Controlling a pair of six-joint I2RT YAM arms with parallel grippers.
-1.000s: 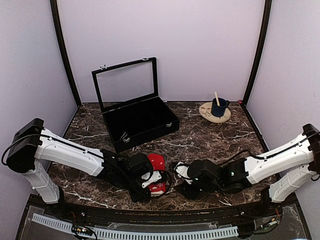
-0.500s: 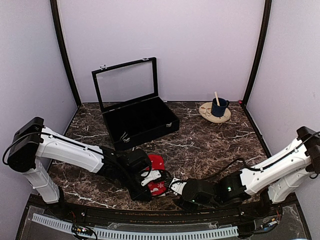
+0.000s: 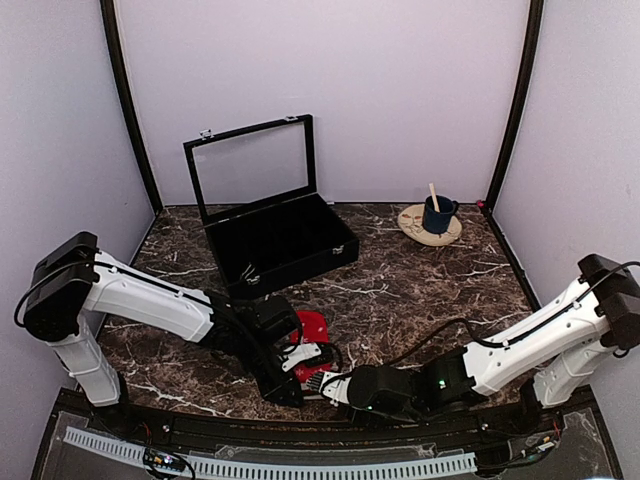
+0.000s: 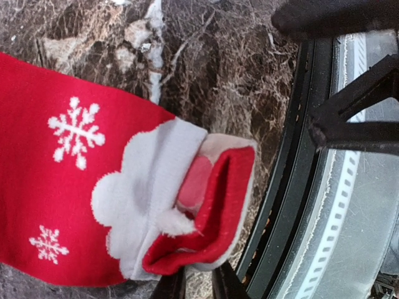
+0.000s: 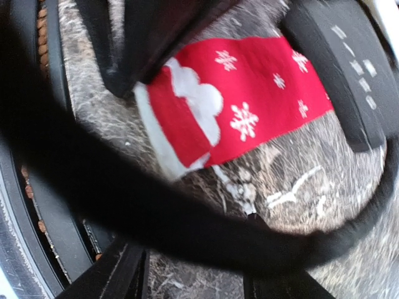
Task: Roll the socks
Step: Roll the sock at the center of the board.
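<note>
- Red socks (image 4: pixel 68 187) with white snowflakes and a white scalloped band lie flat on the dark marbled counter (image 3: pixel 420 280). In the top view they are at the lower centre, close to the near edge.
- In the left wrist view they fill the left half of the frame. The band end is folded back near the centre, showing a red inside.
- The left end effector (image 4: pixel 198 283) sits at the bottom edge of that frame, jaws only slightly apart, tips right at the folded band. Whether they pinch the fabric I cannot tell.
- The right end effector (image 5: pixel 199 280) is low over the counter just beside the socks. Its jaws stand well apart with bare marble between them, and it holds nothing.
- A black cable (image 5: pixel 187 230) crosses the right wrist view below the socks.
- A black case (image 3: pixel 285 245) with its lid up stands left of centre in the top view, well apart from the socks. A blue cup (image 3: pixel 437 214) stands on a round plate (image 3: pixel 415 228) at the right.
</note>
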